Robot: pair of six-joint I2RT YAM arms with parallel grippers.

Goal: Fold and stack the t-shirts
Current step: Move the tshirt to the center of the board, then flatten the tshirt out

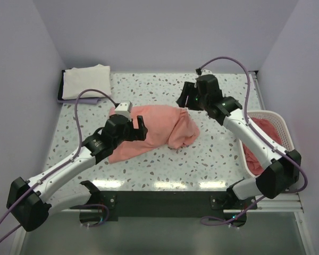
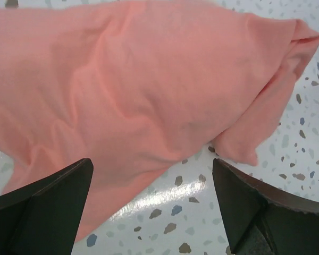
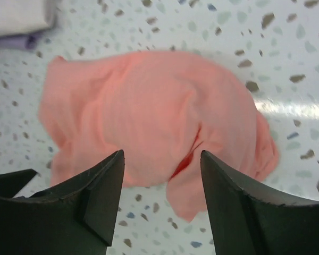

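We see the salmon-pink cotton t-shirt lying crumpled at the centre of the speckled terrazzo counter. Our left end effector hangs over the shirt's lower-left part with jaws spread wide, holding nothing. Our right end effector hovers above the shirt's upper-right edge, jaws partly apart and empty. A folded cream-white t-shirt sits at upper left. A darker pink-red t-shirt lies in the white plastic lattice basket at right.
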